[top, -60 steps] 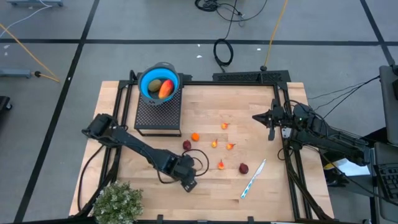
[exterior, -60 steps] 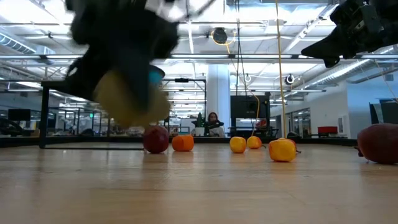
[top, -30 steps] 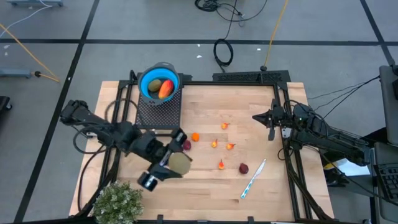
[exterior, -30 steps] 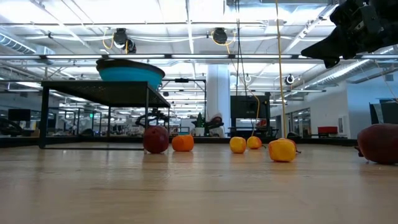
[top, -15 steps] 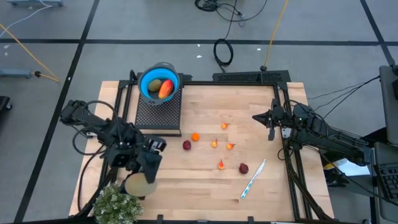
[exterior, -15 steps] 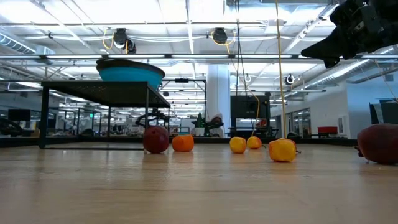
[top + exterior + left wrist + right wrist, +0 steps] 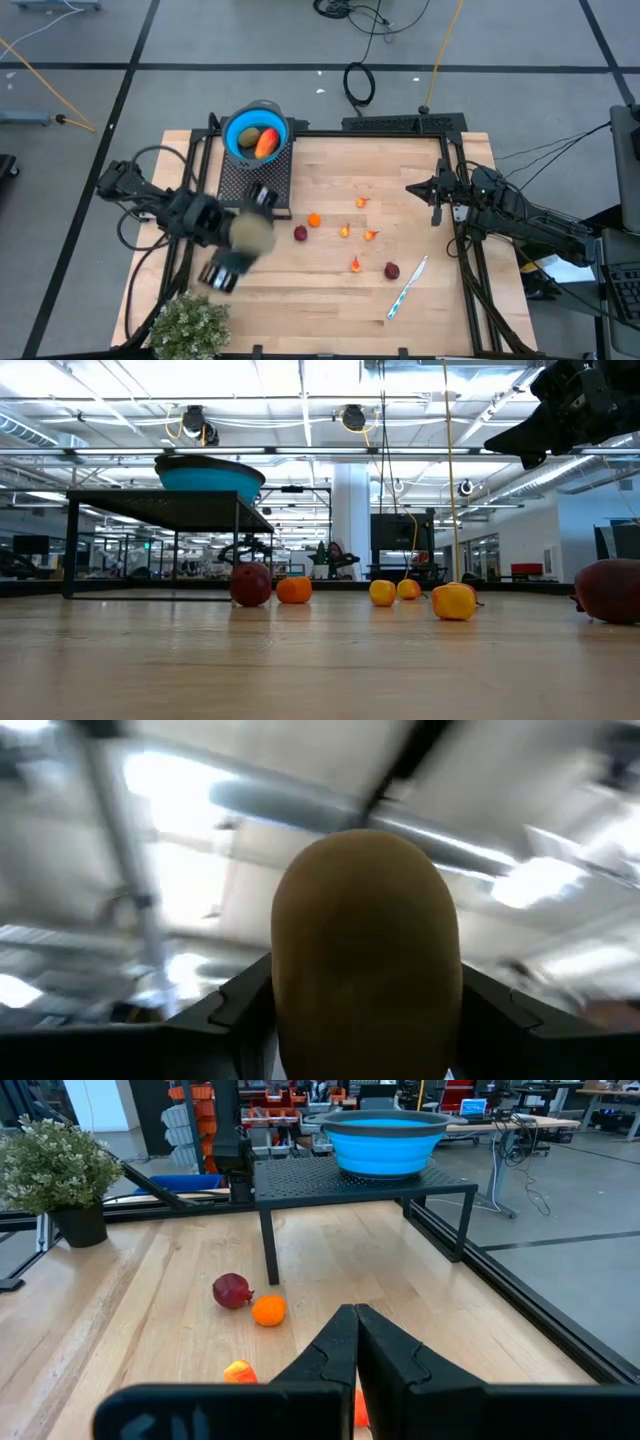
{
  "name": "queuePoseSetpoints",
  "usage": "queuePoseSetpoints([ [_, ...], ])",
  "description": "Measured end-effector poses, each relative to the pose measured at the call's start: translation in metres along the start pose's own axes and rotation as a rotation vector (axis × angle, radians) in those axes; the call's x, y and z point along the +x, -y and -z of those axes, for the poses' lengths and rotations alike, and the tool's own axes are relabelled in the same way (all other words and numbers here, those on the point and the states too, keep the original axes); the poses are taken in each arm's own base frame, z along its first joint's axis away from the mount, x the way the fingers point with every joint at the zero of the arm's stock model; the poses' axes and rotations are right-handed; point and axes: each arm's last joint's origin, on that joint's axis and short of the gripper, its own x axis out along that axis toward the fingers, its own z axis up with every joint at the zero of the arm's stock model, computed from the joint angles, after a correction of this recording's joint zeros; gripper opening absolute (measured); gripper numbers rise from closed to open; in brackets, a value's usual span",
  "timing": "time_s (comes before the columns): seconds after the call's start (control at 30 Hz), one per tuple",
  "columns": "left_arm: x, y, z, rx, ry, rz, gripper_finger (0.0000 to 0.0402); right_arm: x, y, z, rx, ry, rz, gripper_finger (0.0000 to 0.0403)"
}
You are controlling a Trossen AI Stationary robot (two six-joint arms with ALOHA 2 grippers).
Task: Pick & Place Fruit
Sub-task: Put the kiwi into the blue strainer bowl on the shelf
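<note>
A: Where is the left hand [image 7: 247, 237] now?

B: Lifted over the tabletop [image 7: 330, 300], just off the front edge of the black mesh stand [image 7: 255, 180] at the far-left corner. A moment ago it hung nearer the plant [image 7: 188, 325] at the near-left corner; it has swung back toward the stand.

A: Holding anything?

B: Yes. Its fingers are spread fairly wide around a brown-green oval fruit [image 7: 365, 960], which fills the left wrist view between them. From above it shows as a pale blur.

A: So what does that mean for the job?

B: I judge this piece is on its way to the blue bowl [image 7: 256, 132] on the stand, which already holds a green and a red-orange fruit [image 7: 265, 143]. The rest lie mid-tabletop: two dark red balls [image 7: 300, 233] and several small orange bits [image 7: 314, 220].

A: And the right hand [image 7: 437, 190]?

B: Waiting over the right edge, fingers pressed shut, holding nothing.
</note>
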Motion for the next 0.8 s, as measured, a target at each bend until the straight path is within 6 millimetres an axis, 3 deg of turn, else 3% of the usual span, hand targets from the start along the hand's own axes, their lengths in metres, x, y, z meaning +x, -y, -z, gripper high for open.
queuePoseSetpoints([
  [0.23, -0.003, -0.012, -0.008, -0.264, 0.113, -0.389, 0.0218, 0.0, 0.0, 0.0, 0.0, 0.0, 0.0, 0.0],
  [0.47, -0.003, -0.013, -0.008, -0.268, 0.118, -0.437, 0.0218, 0.0, 0.0, 0.0, 0.0, -0.001, 0.001, 0.0],
  [0.7, -0.01, -0.018, 0.017, -0.157, -0.2, -0.727, 0.0218, 0.0, 0.0, 0.0, 0.0, -0.001, 0.001, 0.0],
  [0.8, -0.019, -0.022, 0.021, -0.206, -0.323, -0.84, 0.0218, 0.0, 0.0, 0.0, 0.0, -0.002, 0.001, 0.0],
])
